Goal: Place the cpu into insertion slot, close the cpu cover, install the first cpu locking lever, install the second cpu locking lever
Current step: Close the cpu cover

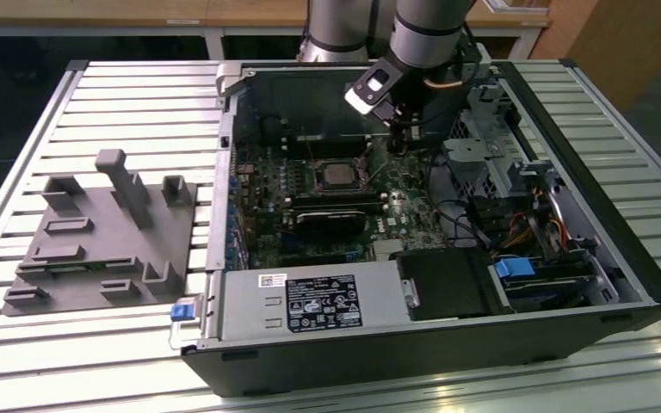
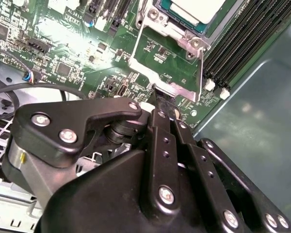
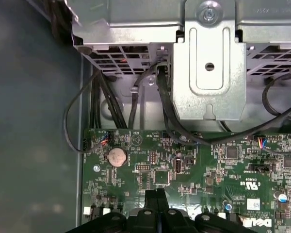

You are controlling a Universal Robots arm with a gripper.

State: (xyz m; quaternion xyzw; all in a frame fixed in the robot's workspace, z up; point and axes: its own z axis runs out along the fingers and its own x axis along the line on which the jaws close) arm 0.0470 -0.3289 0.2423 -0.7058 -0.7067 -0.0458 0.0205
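The cpu (image 1: 333, 175), a square chip with a silver-grey top, lies in the insertion slot (image 1: 309, 177) on the green motherboard inside the open computer case. In the second wrist view the cpu (image 2: 200, 8) sits in the slot's metal rim (image 2: 157, 15). The cpu cover (image 2: 182, 91), a silvery frame with a square cut-out, is swung open away from the slot, with board showing through the cut-out. My gripper (image 2: 163, 99) has its black fingers together, their tip against the cover's outer edge. In the exterior view the gripper (image 1: 399, 142) hangs to the right of the slot. Its fingers (image 3: 155, 194) point at the board.
Long black memory slots (image 2: 242, 43) run beside the socket. A metal drive cage (image 1: 482, 155) and black cables (image 3: 165, 116) stand close by the gripper. A black block (image 1: 328, 224) and the power supply (image 1: 307, 301) sit nearer the front. A grey fixture (image 1: 101, 232) rests outside the case.
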